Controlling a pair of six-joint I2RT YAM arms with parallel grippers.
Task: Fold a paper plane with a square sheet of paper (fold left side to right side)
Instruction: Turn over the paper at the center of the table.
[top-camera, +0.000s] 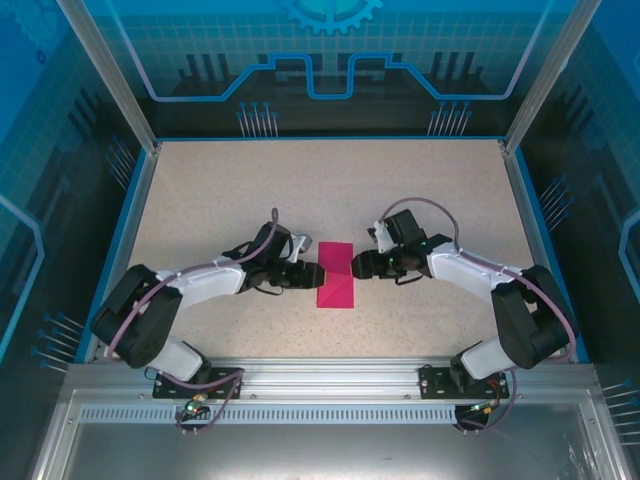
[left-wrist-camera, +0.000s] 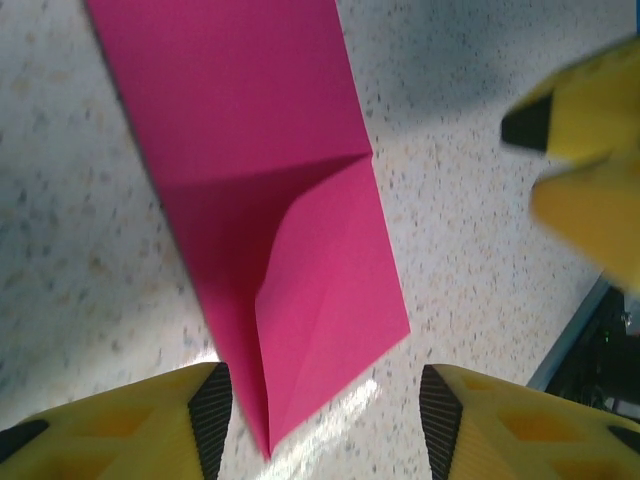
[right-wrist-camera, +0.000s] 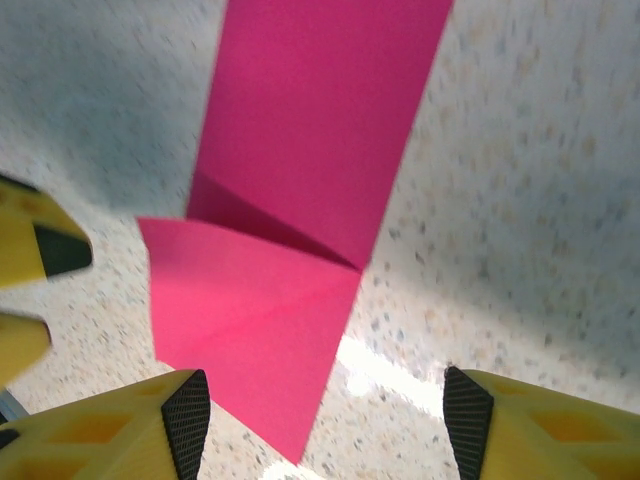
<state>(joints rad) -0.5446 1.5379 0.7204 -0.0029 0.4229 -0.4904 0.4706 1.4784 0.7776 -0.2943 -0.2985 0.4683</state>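
The folded, thin magenta-pink sheet of paper (top-camera: 336, 276) lies flat on the speckled beige table (top-camera: 250, 190) at the centre of the top frame. The left gripper (top-camera: 314, 275) and right gripper (top-camera: 356, 266) flank it, both released, their yellow fingers (left-wrist-camera: 150, 420) spread and grasping nothing.

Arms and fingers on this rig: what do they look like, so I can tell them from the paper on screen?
The left arm and right arm both have white link shells with bulky black joint housings. A grey-purple cable loops along each. The left fingers and right fingers are yellow and wedge-shaped, with black pads on their inner faces.
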